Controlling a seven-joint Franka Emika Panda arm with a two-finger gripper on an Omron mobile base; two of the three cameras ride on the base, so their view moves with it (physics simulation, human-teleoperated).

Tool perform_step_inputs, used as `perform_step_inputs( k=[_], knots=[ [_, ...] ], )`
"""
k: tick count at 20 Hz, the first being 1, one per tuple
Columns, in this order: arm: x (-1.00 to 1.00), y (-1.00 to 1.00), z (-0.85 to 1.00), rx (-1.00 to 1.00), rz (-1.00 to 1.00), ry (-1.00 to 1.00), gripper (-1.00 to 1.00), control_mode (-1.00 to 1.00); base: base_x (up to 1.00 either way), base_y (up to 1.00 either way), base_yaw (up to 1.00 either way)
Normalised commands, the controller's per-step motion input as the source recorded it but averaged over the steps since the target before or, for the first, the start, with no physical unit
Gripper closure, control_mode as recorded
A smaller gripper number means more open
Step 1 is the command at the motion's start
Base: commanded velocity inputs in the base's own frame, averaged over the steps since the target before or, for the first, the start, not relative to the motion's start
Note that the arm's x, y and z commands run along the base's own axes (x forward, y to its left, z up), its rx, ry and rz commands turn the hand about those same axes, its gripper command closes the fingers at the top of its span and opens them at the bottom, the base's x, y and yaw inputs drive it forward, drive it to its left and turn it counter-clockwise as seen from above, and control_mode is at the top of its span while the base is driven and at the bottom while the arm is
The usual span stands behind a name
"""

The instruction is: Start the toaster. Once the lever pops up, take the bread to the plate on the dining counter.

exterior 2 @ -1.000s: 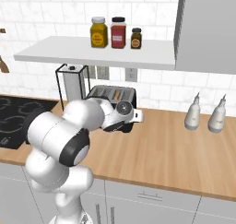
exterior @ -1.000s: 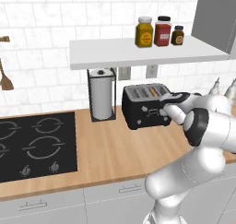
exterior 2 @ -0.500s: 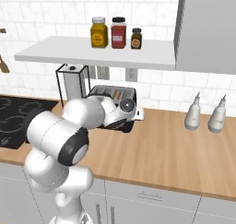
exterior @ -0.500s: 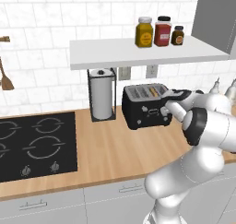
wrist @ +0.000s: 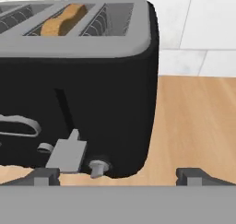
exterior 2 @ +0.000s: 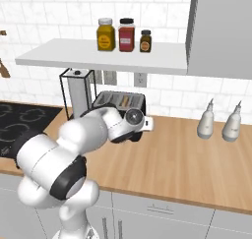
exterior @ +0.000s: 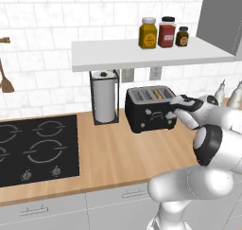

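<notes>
Tan bread (wrist: 61, 21) inside black toaster (wrist: 78, 94)

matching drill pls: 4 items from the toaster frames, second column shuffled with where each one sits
Things:
1. bread
2. paper-towel roll
3. three jars
4. two white bottles

Places:
A. on the white shelf above the worktop
B. in a black stand just left of the toaster
C. on the worktop by the wall, right of the toaster
D. down in one of the toaster's slots, only its top edge showing

Pairs: 1-D, 2-B, 3-A, 4-C
</notes>
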Motion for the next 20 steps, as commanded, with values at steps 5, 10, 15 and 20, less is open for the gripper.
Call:
perform_step_inputs(
  k=[5, 10, 15, 20],
  knots=[
    [0.00, 0.18, 0.56, 0.00, -0.01, -0.10, -1.00, -1.00, 0.00, 0.00, 0.00],
    [0.00, 0.25, 0.53, 0.00, -0.03, -0.12, -1.00, -1.00, 0.00, 0.00, 0.00],
    [0.00, 0.39, 0.41, -0.01, -0.04, -0.11, -1.00, -1.00, 0.00, 0.00, 0.00],
    [0.12, 0.26, 0.20, 0.00, -0.02, -0.02, -1.00, -1.00, 0.00, 0.00, 0.00]
  ],
)
